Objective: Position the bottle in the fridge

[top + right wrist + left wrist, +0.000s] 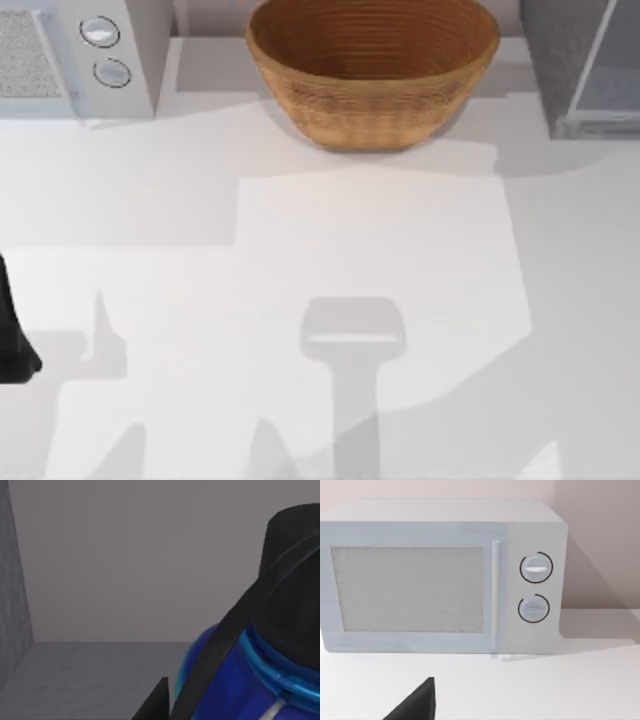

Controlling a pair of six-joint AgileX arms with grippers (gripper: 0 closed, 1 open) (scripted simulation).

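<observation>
Bottle [235,680] w/ right gripper [200,690] inside fridge [15,605]

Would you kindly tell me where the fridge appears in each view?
Top view: the fridge at the upper right corner.
Right wrist view: its speckled wall and plain interior behind the bottle.
Left wrist view: faces the microwave.
Shared landmark: the speckled grey wall.

Basket [372,75] woven, ribbed, wicker-like, matt; table [300,260] smooth matt white; microwave [440,577] smooth pale casing, grainy mesh window; fridge [560,60] speckled grey, rough-looking, door panel smooth; bottle [240,680] against my finger glossy blue plastic, cap matt black.
</observation>
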